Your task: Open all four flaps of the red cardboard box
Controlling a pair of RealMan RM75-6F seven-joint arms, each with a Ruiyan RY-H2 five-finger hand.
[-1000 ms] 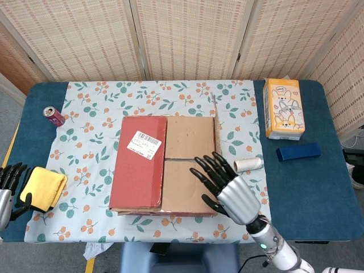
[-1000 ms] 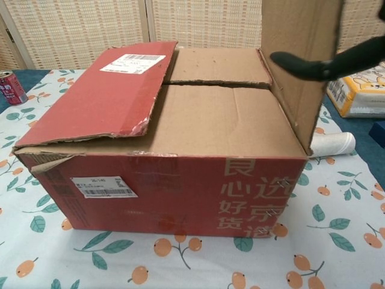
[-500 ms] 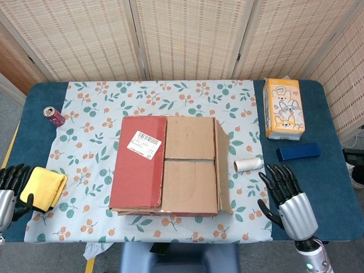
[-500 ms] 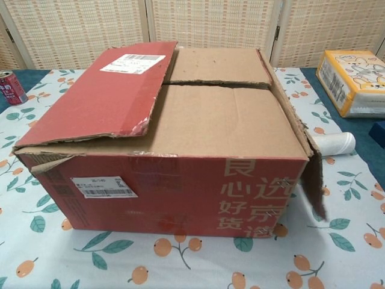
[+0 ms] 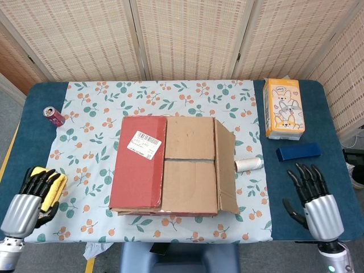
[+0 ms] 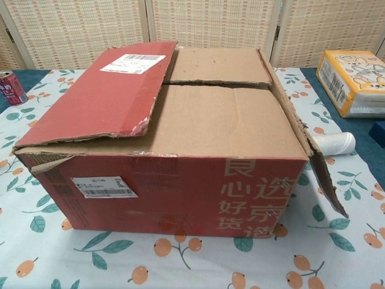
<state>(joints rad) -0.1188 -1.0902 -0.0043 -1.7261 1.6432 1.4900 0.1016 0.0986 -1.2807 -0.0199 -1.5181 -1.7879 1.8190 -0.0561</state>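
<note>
At the lower corners of the head view, the left hand (image 5: 31,196) and right hand (image 5: 315,199) hover with fingers spread, holding nothing. One yellow folded cloth (image 5: 54,185) lies just beside the left hand. The red cardboard box (image 5: 170,165) sits mid-frame on the floral-clothed worktop (image 5: 91,142), one red flap (image 5: 139,162) folded over its left top, one right flap (image 5: 226,168) hanging outward, two brown inner flaps closed. Right of it lies one white roll (image 5: 248,165); farther right, one blue block (image 5: 298,152) and one orange carton (image 5: 284,108). One red can (image 5: 54,115) stands upper left.

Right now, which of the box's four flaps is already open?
Only the right-side flap, folded outward and hanging down the box's side. The red left flap and both brown inner flaps still lie flat on top.
</note>
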